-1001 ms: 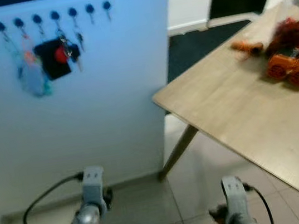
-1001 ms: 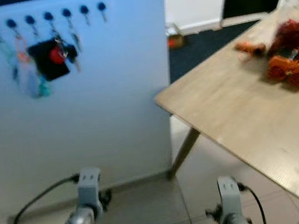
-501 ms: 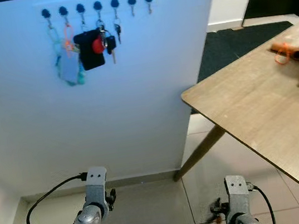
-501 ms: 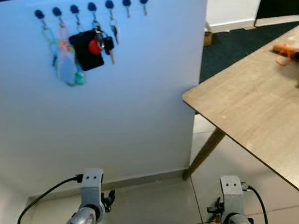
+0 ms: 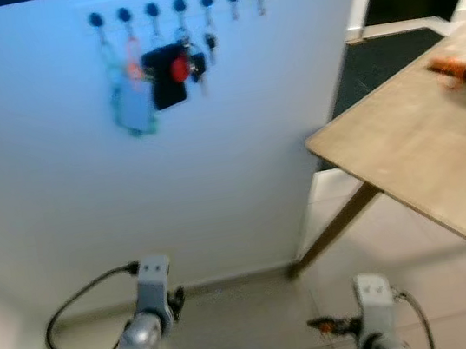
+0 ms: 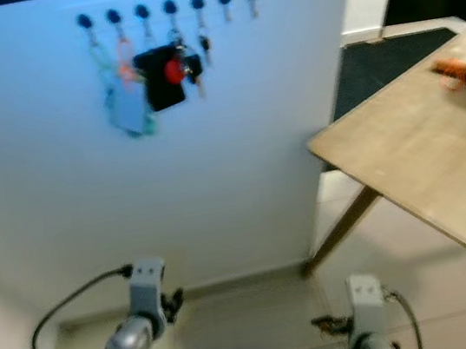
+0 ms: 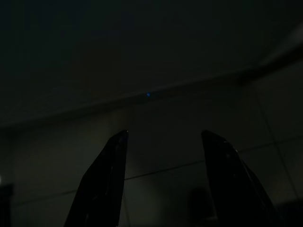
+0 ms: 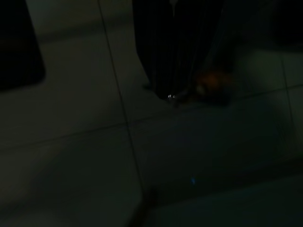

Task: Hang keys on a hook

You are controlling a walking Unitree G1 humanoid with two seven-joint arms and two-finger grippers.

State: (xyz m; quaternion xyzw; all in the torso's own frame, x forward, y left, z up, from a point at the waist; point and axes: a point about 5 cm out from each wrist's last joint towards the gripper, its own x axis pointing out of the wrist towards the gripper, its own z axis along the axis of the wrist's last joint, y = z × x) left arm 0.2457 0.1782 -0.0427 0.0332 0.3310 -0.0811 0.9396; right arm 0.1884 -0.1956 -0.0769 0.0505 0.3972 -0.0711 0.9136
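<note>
Left eye view: I have the row of hooks (image 5: 179, 6) across the upper left of the frame on the white wall (image 5: 215, 168), the four or five left-hand ones loaded with hanging bunches (image 5: 165, 70), the two rightmost bare. The left claw (image 5: 175, 302) hangs low at lower left. At the right claw (image 5: 339, 325), bottom centre, a small orange-tipped object shows, which I judge to be the keys (image 5: 324, 327). Risk: both arms hang low and the picture is blurred, so a reach begun now could miss a bare hook or knock a loaded bunch off.

Right eye view: same scene. The worktop (image 6: 423, 155) corner juts in at right, close to the right arm's upward path; a lift could clip its edge.

Left wrist view: very dark; two fingers (image 7: 102, 184) stand apart, holding nothing, over floor tiles.

Right wrist view: dark; a faint orange blur (image 8: 213, 85) lies near a dark shape. I cannot tell whether this claw grips it. A loose hold would drop the keys during the lift.

Against the earlier frame, the hook row sits further right and the worktop has slid toward the right edge: the camera turned, not the things
</note>
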